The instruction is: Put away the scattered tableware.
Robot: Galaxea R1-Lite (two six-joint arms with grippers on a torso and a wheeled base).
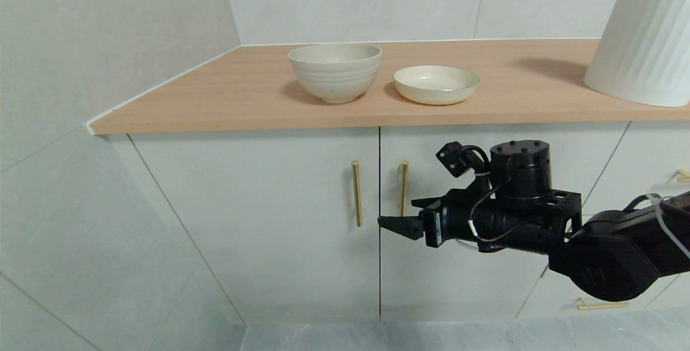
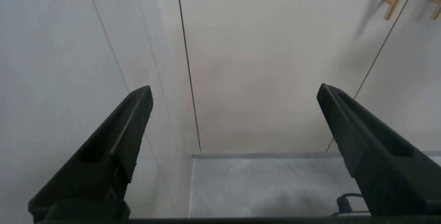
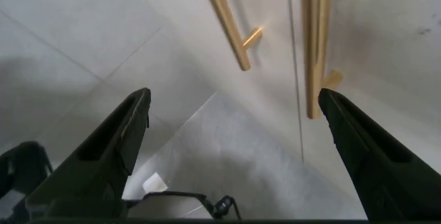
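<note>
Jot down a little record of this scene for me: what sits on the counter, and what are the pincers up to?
Counter: wooden, above closed cabinet doors
Tableware: deep bowl and shallow dish, side by side, not touching
Right pincer: open, empty, in front of the gold door handles
Left pincer: open, empty, low before the cabinet doors
Also: white ribbed vessel, counter's right end

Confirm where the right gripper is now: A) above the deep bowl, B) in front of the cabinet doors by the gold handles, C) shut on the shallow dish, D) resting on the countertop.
B: the right gripper hangs open below the countertop, close to a gold handle, with the bowl and dish sitting untouched up top.
</note>
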